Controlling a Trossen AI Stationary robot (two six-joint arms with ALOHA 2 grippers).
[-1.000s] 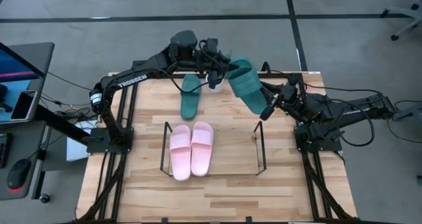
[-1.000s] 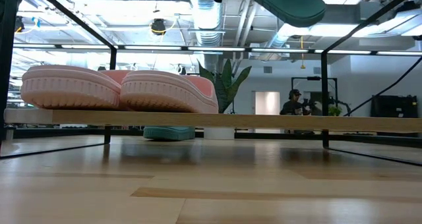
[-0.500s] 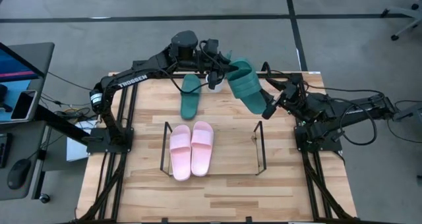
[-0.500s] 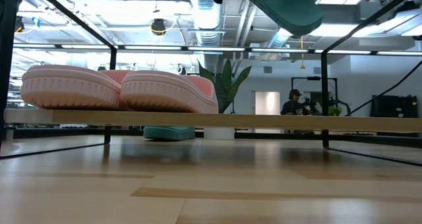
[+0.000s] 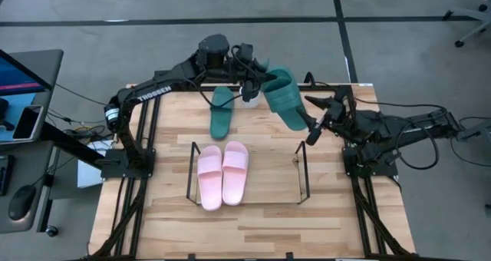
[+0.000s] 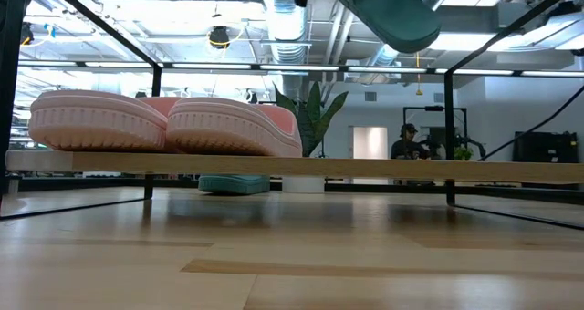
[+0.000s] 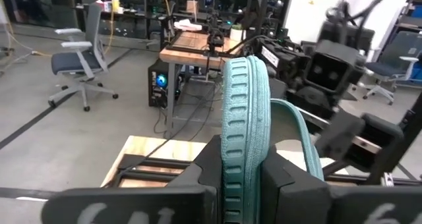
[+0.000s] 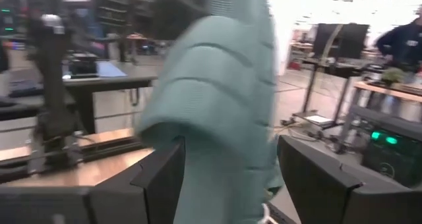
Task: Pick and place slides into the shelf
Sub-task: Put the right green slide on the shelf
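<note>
Handover in mid-air at the far edge of the table. The left gripper (image 5: pixel 261 78) is clamped tight on one end of a dark green slide (image 5: pixel 285 98); the wrist view shows the ribbed sole edge (image 7: pixel 245 112) pinched between its two fingers. The right gripper (image 5: pixel 314 119) has just spread its fingers wide: a second ago they pinched the slide's other end, now they stand apart on either side of it with a gap, and the sandal (image 8: pixel 217 112) hangs between them untouched as far as I can tell. Judgement: the left arm alone now carries the slide, so the transfer looks complete and the right arm is free to back off. Against the earlier frame the slide has barely shifted, perhaps tipped a little in the low view (image 6: pixel 383 14). The shelf (image 5: pixel 193 150) sits nearer than both grippers, with two pink slides (image 5: pixel 222 174) on its left half; the second green slide (image 5: pixel 221 113) lies on the table to the left of the left fingers.
</note>
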